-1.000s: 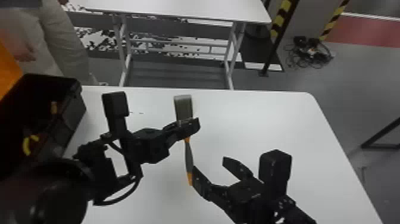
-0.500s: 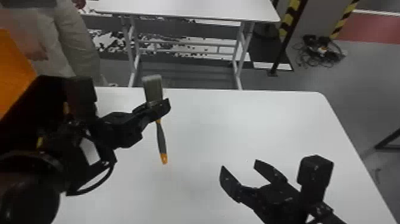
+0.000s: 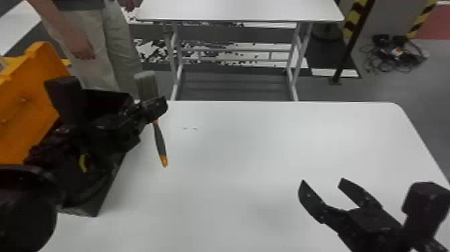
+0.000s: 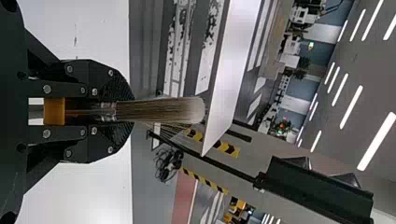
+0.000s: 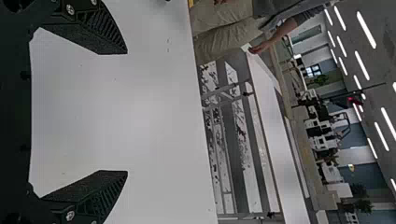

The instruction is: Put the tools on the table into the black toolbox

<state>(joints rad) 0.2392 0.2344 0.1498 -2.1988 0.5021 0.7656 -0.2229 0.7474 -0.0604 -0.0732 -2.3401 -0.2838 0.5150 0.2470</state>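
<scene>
Left gripper [image 3: 153,109]: you have its jaws closed on the paintbrush [image 3: 160,140], beside the black toolbox [image 3: 100,197] and above the bench [image 3: 254,167]. Bristles project beyond the jaws; the handle's orange end shows below them in the head view. The jaws cover the brush's middle. From the left wrist, you see the metal collar between the tips and an orange part of the handle farther back; beyond that, the gripper body hides the handle.

Toolbox stands open at your left, its orange lid [image 3: 30,117] raised and cut off by the head view's left edge. Your left arm [image 3: 26,207] masks much of the box's interior and is itself cut off at lower left. Inside, a curved yellow piece [image 3: 83,163] shows; you can't tell what it is, and the rest is too dark to sort out.

Right gripper [image 3: 322,181]: jaws wide, over the bench's right part. The head view crops the arm behind it; the right wrist view clips the outer sides of both jaws.

Small dark marks [image 3: 190,128] on the bench near the brush, too faint to identify. Cable jumble [image 3: 395,53] on the floor beyond, its parts hard to separate.
</scene>
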